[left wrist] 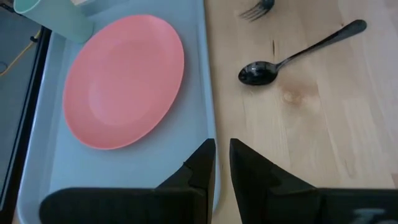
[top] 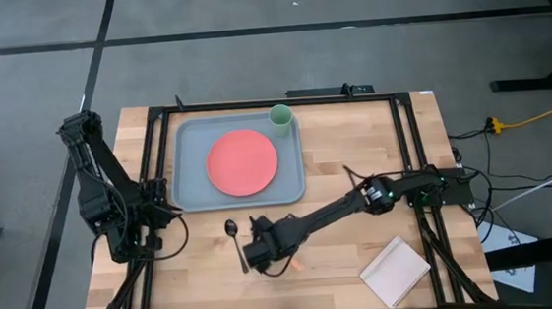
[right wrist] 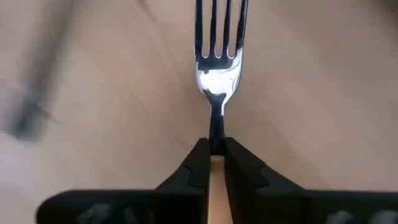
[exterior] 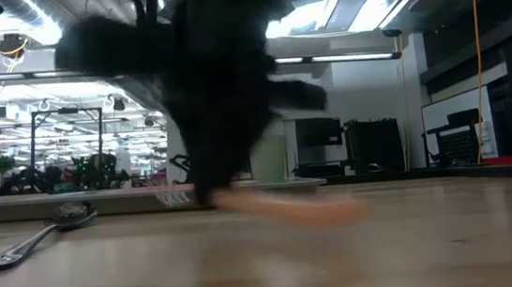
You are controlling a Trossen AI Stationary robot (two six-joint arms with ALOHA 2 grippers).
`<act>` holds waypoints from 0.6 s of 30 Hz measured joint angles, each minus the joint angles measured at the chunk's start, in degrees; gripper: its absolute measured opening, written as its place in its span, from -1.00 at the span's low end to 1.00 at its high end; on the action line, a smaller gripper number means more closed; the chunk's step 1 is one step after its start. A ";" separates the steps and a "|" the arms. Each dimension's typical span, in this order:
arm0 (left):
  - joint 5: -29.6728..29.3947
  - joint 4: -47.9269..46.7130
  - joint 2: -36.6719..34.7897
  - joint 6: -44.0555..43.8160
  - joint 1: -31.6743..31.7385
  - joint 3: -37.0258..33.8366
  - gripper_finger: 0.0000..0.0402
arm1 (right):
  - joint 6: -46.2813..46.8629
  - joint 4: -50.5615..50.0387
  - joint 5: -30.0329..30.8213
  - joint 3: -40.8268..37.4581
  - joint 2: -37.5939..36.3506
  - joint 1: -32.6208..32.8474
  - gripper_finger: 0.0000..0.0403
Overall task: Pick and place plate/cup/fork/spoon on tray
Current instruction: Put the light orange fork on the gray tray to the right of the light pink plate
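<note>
The coral plate (top: 242, 161) lies in the grey-blue tray (top: 195, 195) at the table's far middle. The pale green cup (top: 281, 117) stands in the tray's far right corner. The dark spoon (top: 235, 239) lies on the wood just near of the tray; it also shows in the low view (exterior: 30, 241) and the left wrist view (left wrist: 298, 53). My right gripper (top: 264, 252) is right of the spoon, shut on the fork (right wrist: 217, 37). My left gripper (left wrist: 219, 149) waits shut at the tray's left near corner, holding nothing. My right gripper pinches the fork between its two fingers, where the metal neck meets the orange handle (right wrist: 216, 146). The handle (top: 287, 265) runs back between the fingers and the tines point ahead. The fork lies about level, low at the table (exterior: 290, 208); whether it is lifted clear I cannot tell.
A tan notepad (top: 396, 270) lies at the table's near right. A black frame (top: 409, 154) runs round the table top. The wood between the tray and the notepad is bare.
</note>
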 joint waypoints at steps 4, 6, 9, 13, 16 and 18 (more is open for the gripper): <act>-0.05 0.49 0.00 -0.01 0.01 0.00 -0.79 | 3.08 -2.49 3.48 0.72 -5.32 -0.54 -0.87; -0.05 0.84 -0.01 -0.04 0.01 0.00 -0.79 | 4.54 -4.20 4.97 1.55 -6.18 -0.59 -0.87; -0.05 1.48 0.00 -0.02 0.02 0.00 -0.79 | 6.08 -6.32 8.20 1.41 -6.73 -1.21 -0.87; -0.05 1.47 -0.02 -0.04 0.01 0.00 -0.79 | 7.57 -7.80 10.66 1.52 -8.32 -3.50 -0.87; -0.05 1.47 -0.02 -0.04 0.00 0.00 -0.79 | 8.70 -9.99 9.93 1.23 -7.77 -5.81 -0.87; -0.05 1.47 -0.01 -0.04 0.02 0.00 -0.79 | 8.76 -11.30 9.61 1.29 -7.75 -7.71 -0.87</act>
